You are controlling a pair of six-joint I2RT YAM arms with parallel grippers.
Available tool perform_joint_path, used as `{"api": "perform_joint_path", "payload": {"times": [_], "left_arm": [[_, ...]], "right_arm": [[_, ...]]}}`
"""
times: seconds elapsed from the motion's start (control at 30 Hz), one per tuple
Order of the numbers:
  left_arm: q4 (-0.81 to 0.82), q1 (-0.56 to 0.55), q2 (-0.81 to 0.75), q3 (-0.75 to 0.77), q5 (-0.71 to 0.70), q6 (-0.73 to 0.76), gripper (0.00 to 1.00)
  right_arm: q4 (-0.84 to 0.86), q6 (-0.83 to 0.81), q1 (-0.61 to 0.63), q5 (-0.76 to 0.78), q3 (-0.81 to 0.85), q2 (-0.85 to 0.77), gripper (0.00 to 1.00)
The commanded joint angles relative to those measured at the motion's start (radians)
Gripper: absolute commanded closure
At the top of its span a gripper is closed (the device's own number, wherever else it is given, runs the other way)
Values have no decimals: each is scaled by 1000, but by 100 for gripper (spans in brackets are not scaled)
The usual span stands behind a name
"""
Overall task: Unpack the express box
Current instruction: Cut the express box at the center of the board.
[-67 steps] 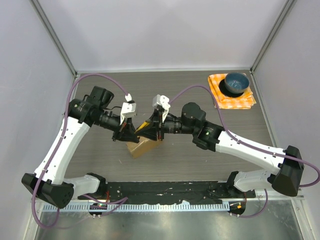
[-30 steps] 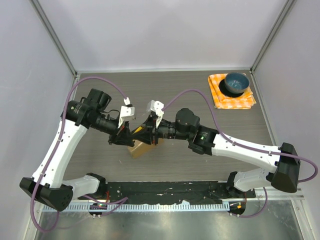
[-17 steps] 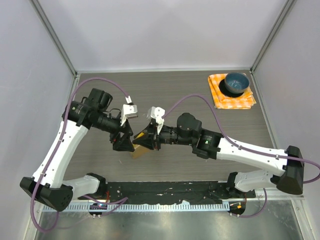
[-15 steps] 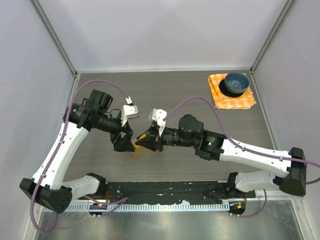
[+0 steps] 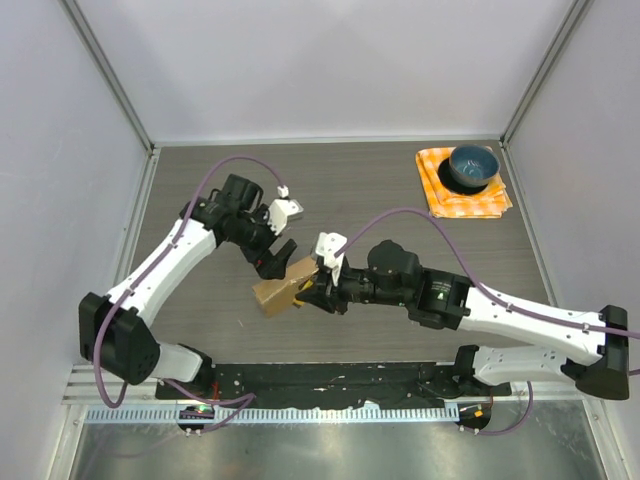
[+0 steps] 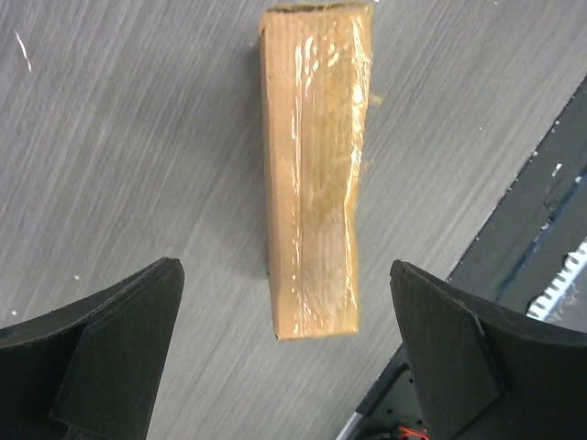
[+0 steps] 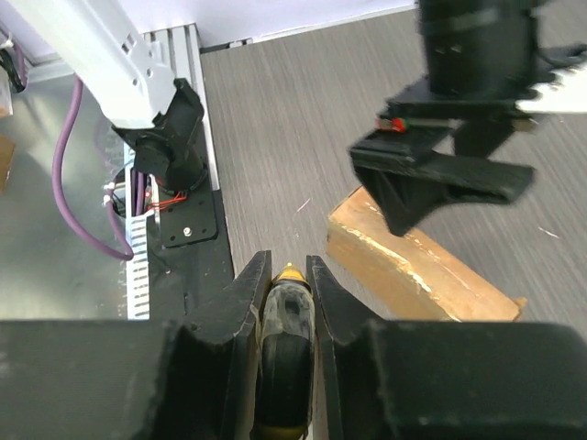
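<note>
The express box (image 5: pixel 275 293) lies on the counter (image 5: pixel 400 190), clear tape along its face. The left pincer (image 6: pixel 282 270) hovers directly over the box, fingers spread wide apart. The right pincer (image 7: pixel 286 275), just beside the box, is clamped on a slim yellow-tipped tool (image 7: pixel 285 316)

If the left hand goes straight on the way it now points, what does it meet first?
Probably the express box, lying straight ahead of the left hand between its open fingers; the gap to it is unclear.
</note>
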Motion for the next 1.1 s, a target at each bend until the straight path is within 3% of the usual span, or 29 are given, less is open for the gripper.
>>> {"api": "perform_joint_path", "payload": {"times": [0.0,0.07,0.2,0.33,0.43,0.63,0.83,1.07], "left_arm": [[139,-49,40,14,-81,-31,0],[139,-52,60,20,-69,-23,0],[145,-55,82,-9,-29,35,0],[141,-57,111,-23,-12,106,0],[113,-57,123,-26,26,159,0],[55,-57,163,-20,75,215,0],[43,-57,174,-32,82,221,0],[65,-61,189,-45,48,187,5]], "right_arm": [[106,11,68,49,-14,34,99],[117,-16,128,114,1,83,99],[222,-62,232,385,10,161,99],[426,-144,344,651,0,253,99],[593,-194,383,766,-25,324,99],[888,-260,383,857,-53,479,99],[1032,-239,335,879,-81,566,99],[1074,-201,283,857,-85,600,99]]}}
